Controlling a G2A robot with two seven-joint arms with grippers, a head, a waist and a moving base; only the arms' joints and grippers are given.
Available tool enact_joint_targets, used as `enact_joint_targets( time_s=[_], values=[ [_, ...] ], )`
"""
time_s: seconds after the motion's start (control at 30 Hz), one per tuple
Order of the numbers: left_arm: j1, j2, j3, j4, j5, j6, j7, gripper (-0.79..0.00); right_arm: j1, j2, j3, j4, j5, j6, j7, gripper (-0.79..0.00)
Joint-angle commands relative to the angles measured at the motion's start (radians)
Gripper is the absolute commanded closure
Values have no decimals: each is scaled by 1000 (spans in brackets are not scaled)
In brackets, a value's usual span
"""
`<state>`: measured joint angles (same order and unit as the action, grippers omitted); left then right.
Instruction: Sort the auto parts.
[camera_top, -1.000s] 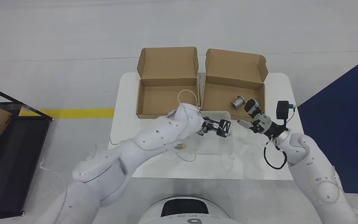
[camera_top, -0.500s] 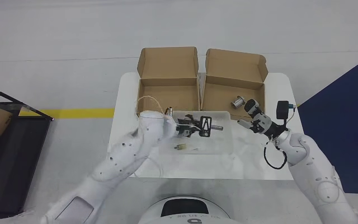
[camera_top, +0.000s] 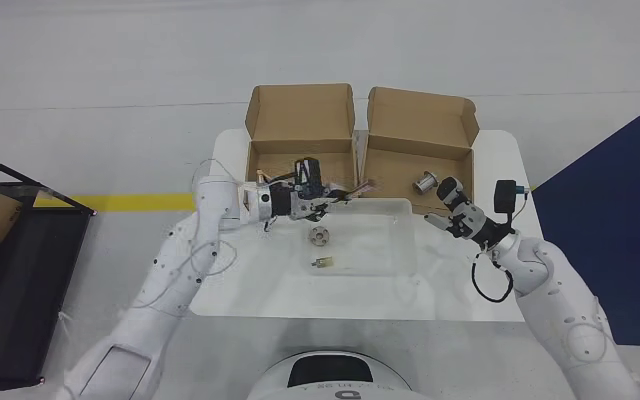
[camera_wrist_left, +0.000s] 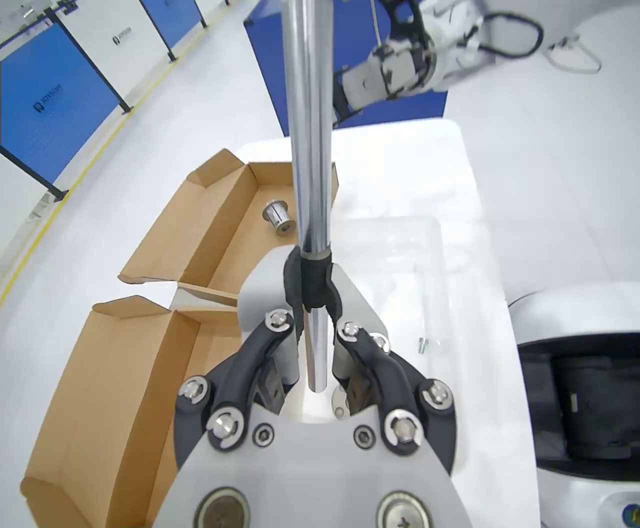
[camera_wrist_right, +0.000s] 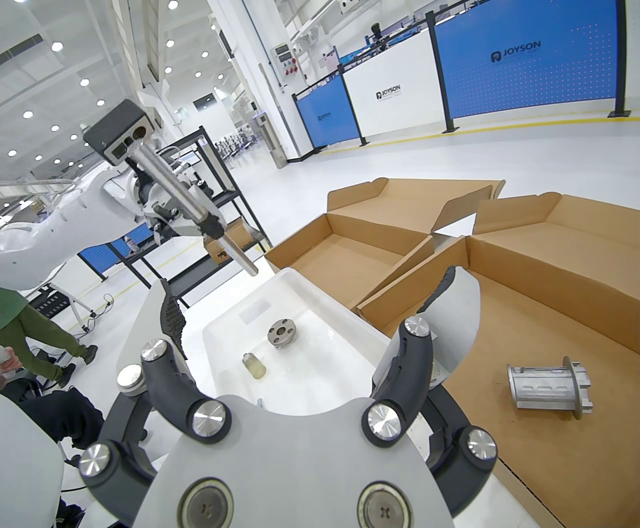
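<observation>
My left gripper (camera_top: 322, 195) is shut on a long shiny metal rod (camera_top: 352, 189), held above the front edge of the empty left cardboard box (camera_top: 300, 165); in the left wrist view the rod (camera_wrist_left: 310, 150) runs on past the fingertips. A clear tray (camera_top: 395, 250) holds a round flange (camera_top: 319, 236) and a small cylinder (camera_top: 321, 263). The right box (camera_top: 415, 150) holds a ribbed metal part (camera_top: 427, 183). My right gripper (camera_wrist_right: 310, 300) is open and holds nothing, just in front of that box beside the tray (camera_wrist_right: 320, 380); the ribbed part (camera_wrist_right: 547, 387) lies close by.
Both boxes stand side by side at the back of the white table (camera_top: 250, 290), lids folded back. The black camera (camera_top: 505, 193) with a cable on my right wrist is at the table's right edge. A dark rack (camera_top: 30, 270) stands on the floor to the left.
My left arm has swung from over the tray's right side back to the left, carrying the rod to the left box's front edge. The flange now lies uncovered. The right arm has kept still.
</observation>
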<state>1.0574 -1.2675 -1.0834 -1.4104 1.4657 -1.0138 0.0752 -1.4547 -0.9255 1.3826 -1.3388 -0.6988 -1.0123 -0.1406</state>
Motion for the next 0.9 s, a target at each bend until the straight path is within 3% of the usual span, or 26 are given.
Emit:
enact_joint_targets(
  time_s=[0.0, 0.07, 0.53, 0.7, 0.87],
  values=[
    [-30, 2, 41, 53, -66, 1, 55, 0, 0, 0, 0, 0, 0, 0, 0, -785],
    [-61, 6, 94, 99, -130, 1, 94, 0, 0, 0, 0, 0, 0, 0, 0, -785],
    [-50, 5, 97, 109, -149, 10, 92, 0, 0, 0, 0, 0, 0, 0, 0, -785],
    [-88, -5, 199, 212, -511, 1, 54, 0, 0, 0, 0, 0, 0, 0, 0, -785],
    [-189, -2, 331, 308, -1019, 1, -167, 0, 0, 0, 0, 0, 0, 0, 0, -785]
  ],
)
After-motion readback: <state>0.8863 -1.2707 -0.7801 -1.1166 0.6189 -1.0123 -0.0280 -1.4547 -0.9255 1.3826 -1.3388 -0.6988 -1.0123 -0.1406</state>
